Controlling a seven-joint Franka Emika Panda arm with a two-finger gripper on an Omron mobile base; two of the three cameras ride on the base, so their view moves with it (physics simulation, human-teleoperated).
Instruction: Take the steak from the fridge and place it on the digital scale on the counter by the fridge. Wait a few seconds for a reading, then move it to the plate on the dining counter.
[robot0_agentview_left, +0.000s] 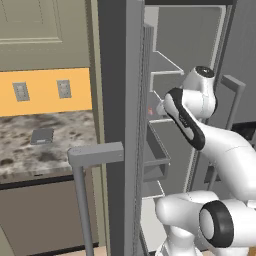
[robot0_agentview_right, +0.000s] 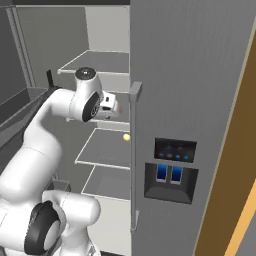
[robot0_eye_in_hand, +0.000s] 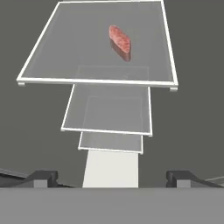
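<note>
Hand view looks down over a stack of pale grey, white-edged fridge shelves; on the nearest and largest shelf (robot0_eye_in_hand: 65, 52) lies the small reddish-pink slab of raw steak (robot0_eye_in_hand: 120, 40), just right of the middle of the pane, lying flat and at a slant. Two dark fingers (robot0_eye_in_hand: 113, 177) rise at the bottom of that view, set wide apart with nothing between them; the steak is well apart from them and untouched.

From the left base view, the white arm reaches from the lower right into the open tall dark grey fridge (robot0_agentview_left: 117, 75), whose door stands edge-on with a long grey bar handle (robot0_agentview_left: 82, 200) in front. A small reddish spot (robot0_agentview_left: 150, 111) shows on a shelf just beside the hand, too small to identify with certainty. Left of the fridge runs the mottled grey-brown stone bench (robot0_agentview_left: 30, 155), and on it lies the small flat grey square scale (robot0_agentview_left: 42, 135), bare on top.

From the right base view, the hand (robot0_agentview_right: 111, 106) sits inside the fridge above a middle shelf, and a small yellow ball-like item (robot0_agentview_right: 127, 137) rests on the shelf below.
</note>
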